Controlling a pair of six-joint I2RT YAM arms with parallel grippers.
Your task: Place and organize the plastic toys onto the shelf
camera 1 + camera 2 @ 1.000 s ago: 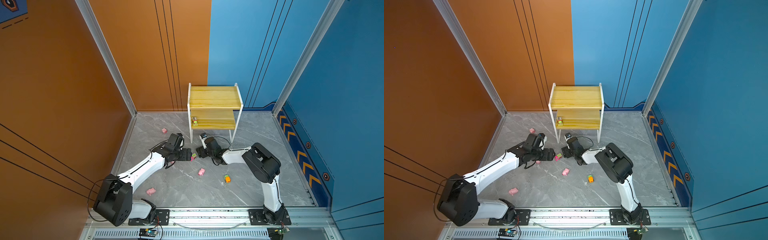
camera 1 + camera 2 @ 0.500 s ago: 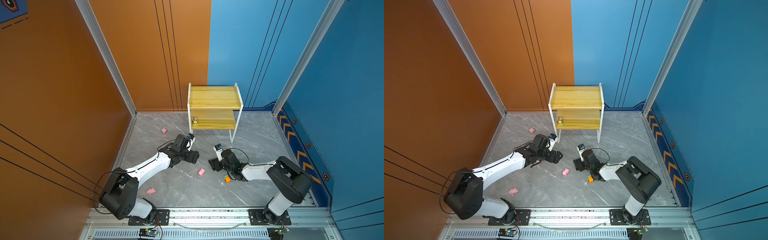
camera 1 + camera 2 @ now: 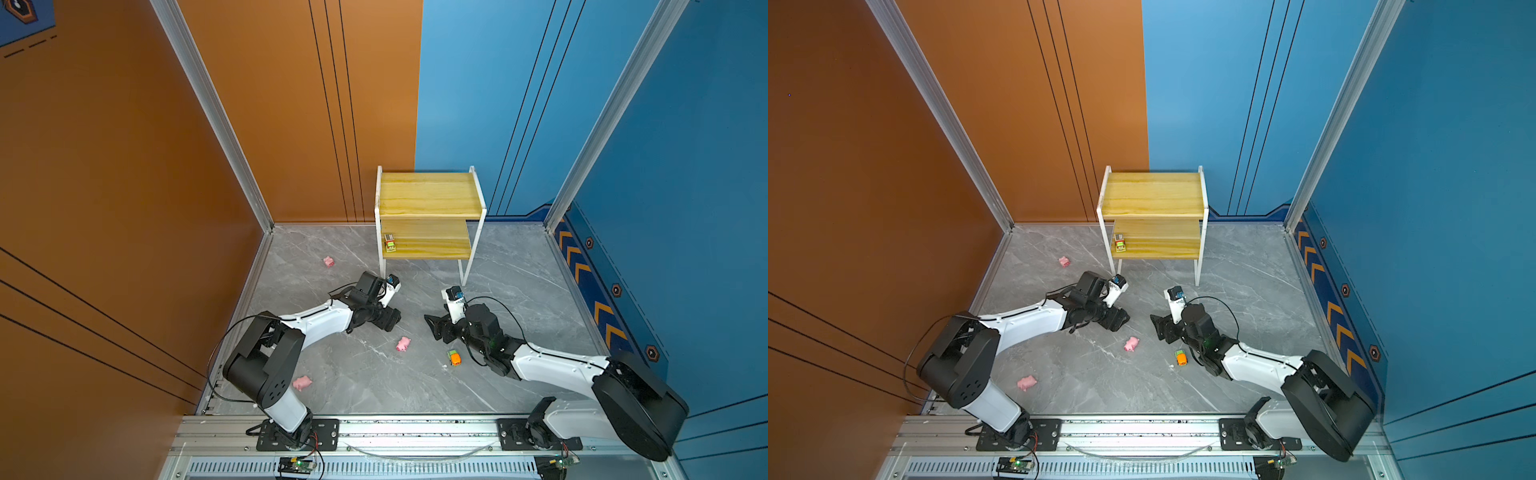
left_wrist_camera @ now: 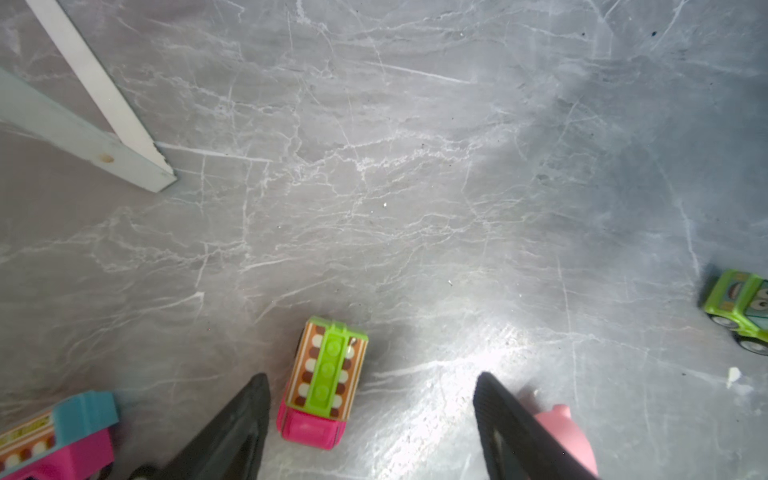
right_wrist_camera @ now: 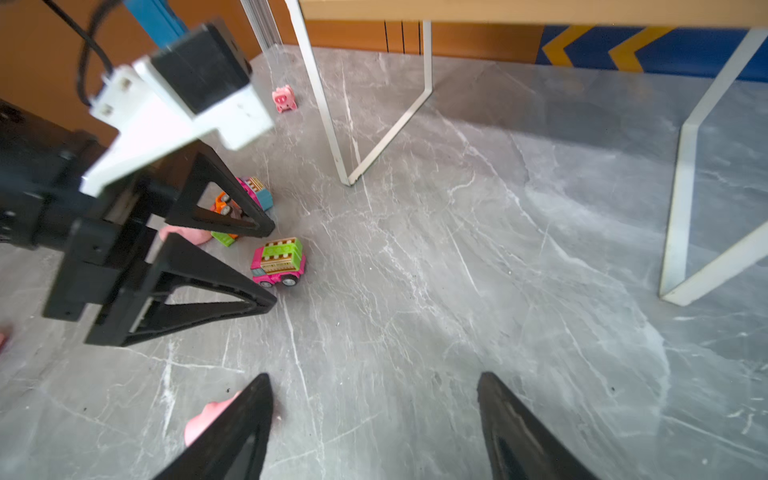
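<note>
The shelf (image 3: 430, 195) stands at the back, and a small truck (image 3: 390, 242) sits on its lower board. My left gripper (image 4: 372, 375) hangs open over a pink and green truck (image 4: 324, 386). That truck stands on the floor between the fingers, near one finger and touching neither. A pink pig (image 4: 569, 436) lies outside the other finger. A pink and blue truck (image 4: 54, 436) is close by. My right gripper (image 5: 374, 375) is open and holds nothing, with a pig (image 5: 203, 419) beside one finger. In both top views three pigs (image 3: 402, 344) and an orange truck (image 3: 454, 357) lie loose.
A green car (image 4: 744, 307) rests off to one side on the grey marble floor. The shelf's white legs (image 5: 332, 124) stand just behind the toy cluster (image 5: 249, 195). Orange and blue walls close in the floor, and a metal rail (image 3: 415, 432) runs along the front.
My right gripper has drawn back from the toy cluster, to the right and toward the front. My left gripper has shifted right over the trucks, and its jaws have narrowed somewhat.
</note>
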